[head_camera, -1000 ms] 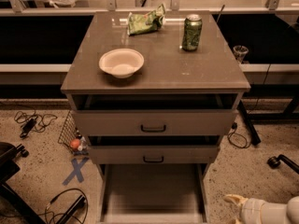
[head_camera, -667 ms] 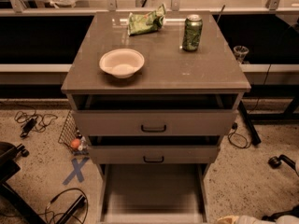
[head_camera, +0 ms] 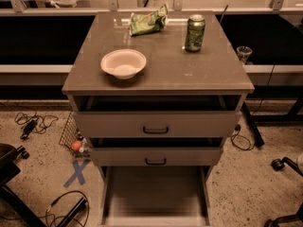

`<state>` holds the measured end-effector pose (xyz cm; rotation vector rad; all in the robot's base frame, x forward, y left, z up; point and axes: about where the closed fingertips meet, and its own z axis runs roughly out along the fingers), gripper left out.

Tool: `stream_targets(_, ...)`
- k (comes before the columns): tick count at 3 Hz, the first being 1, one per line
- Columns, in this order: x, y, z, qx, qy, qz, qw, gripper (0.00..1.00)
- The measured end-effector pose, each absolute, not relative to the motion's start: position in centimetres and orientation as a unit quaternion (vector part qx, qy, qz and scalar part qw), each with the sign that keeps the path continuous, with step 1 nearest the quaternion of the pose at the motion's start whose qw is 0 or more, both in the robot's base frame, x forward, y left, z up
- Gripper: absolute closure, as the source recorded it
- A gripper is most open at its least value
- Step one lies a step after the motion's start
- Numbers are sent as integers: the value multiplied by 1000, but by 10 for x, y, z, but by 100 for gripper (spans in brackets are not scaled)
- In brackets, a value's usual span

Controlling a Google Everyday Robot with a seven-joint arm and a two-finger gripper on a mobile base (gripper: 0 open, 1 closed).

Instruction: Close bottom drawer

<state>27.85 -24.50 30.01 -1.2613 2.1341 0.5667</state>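
The table (head_camera: 189,72) stands in the middle of the view with 3 drawers in its near face, all of them open to different degrees. The bottom drawer (head_camera: 155,193) is pulled out furthest, reaching toward the near edge of the view, its inside floor showing and its front panel at the very bottom of the view. Above it, the middle drawer (head_camera: 189,156) sticks out a little, with a small dark bar handle on its front. The top drawer (head_camera: 199,123) is also slightly out, with a dark gap behind its front. On the table top a pale bowl (head_camera: 123,63) sits near the left, a green can (head_camera: 195,32) stands upright at the far right, and a crumpled green bag (head_camera: 148,21) lies at the far edge between them. On the floor to the left lie a blue tape cross (head_camera: 77,172) and some cables (head_camera: 31,123). The pincer does not show in this view, so I cannot tell how far open it is or whether it holds anything.
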Motion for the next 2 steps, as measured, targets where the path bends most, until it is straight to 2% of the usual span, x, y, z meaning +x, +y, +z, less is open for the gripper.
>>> stream_targets(2,281,-236,283,-470,800,227,296,100)
